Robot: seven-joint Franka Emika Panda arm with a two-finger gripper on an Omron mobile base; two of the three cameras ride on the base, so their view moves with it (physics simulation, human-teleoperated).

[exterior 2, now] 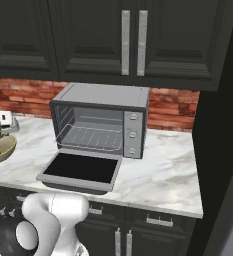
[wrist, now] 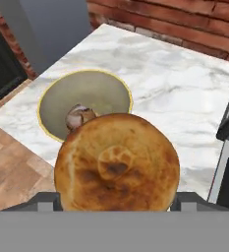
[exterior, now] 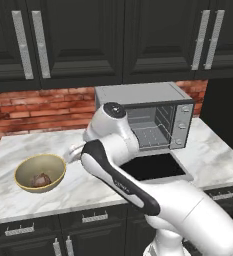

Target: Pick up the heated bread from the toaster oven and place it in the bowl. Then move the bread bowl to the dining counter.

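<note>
- Bread, heated (wrist: 117, 162): round golden-orange bun with darker toasted patches, large at 6 o'clock in the hand view, held between the dark fingers of the claw (wrist: 117, 199). The claw is clenched on it; the fingertips are mostly hidden behind the bun.
- Bowl (exterior: 40, 172): tan-yellow with a paler interior, on the marble surface (exterior: 213, 155) at 9 o'clock of the toaster oven, well apart from it. In the hand view it lies at 11 o'clock of the bun, partly covered by it.
- Lump, brown-grey (exterior: 40, 179): already in the bowl, near its middle.
- Toaster oven (exterior 2: 100, 120): grey, door (exterior 2: 82, 169) dropped flat, wire rack (exterior 2: 90, 136) bare.
- Step in hand, judged: carrying the bun to the bowl. The bun does not look centred over the bowl, so the claw should travel toward 11 o'clock until the rim rings the bun, descend close to the interior, then release, so the bun neither strikes the rim nor rolls off the lump.
</note>
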